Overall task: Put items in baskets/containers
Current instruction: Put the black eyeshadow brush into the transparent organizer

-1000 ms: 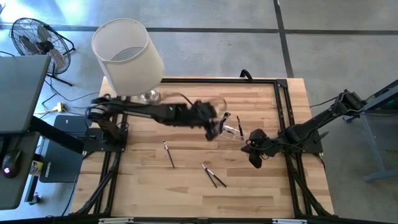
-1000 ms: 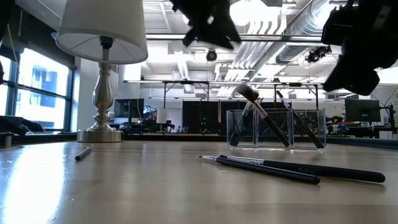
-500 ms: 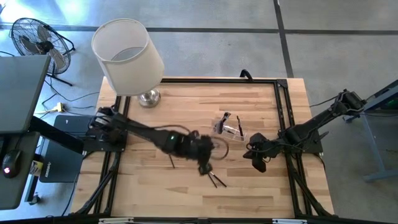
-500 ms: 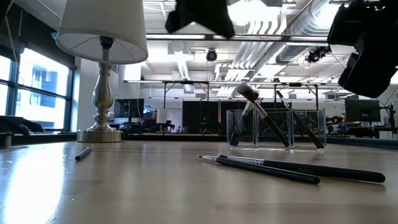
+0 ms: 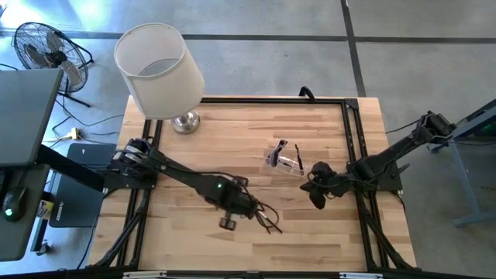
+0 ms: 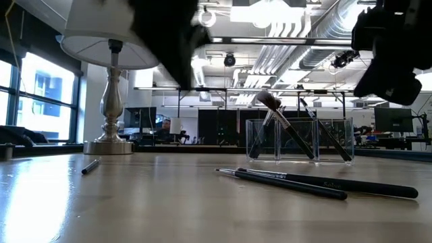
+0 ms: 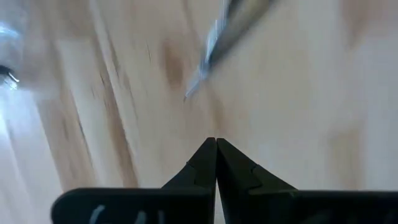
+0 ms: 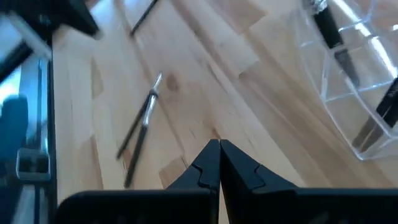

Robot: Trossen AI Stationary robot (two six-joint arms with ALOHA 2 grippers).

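Observation:
Two slim dark brushes (image 5: 269, 222) lie side by side on the wood near the table's front; the low view shows these brushes (image 6: 317, 185) flat on their handles. A third brush (image 6: 90, 165) lies farther left. The clear plastic box (image 5: 285, 159) stands at centre right with several brushes (image 6: 287, 128) leaning inside it. My left gripper (image 5: 258, 210) hangs shut well above the table beside the pair of brushes, one of which (image 7: 211, 43) shows blurred ahead of its fingers. My right gripper (image 5: 318, 199) waits shut, near of the box and to its right.
A lamp with a big white shade (image 5: 159, 70) and a metal foot (image 5: 184, 122) stands at the table's far left corner. A black frame (image 5: 353, 132) runs along the table's edges. Bare wood lies between the lamp and the box.
My left gripper has swept from beside the clear box toward the table's near edge and come down over the pair of brushes. The brushes and the box have stayed where they were.

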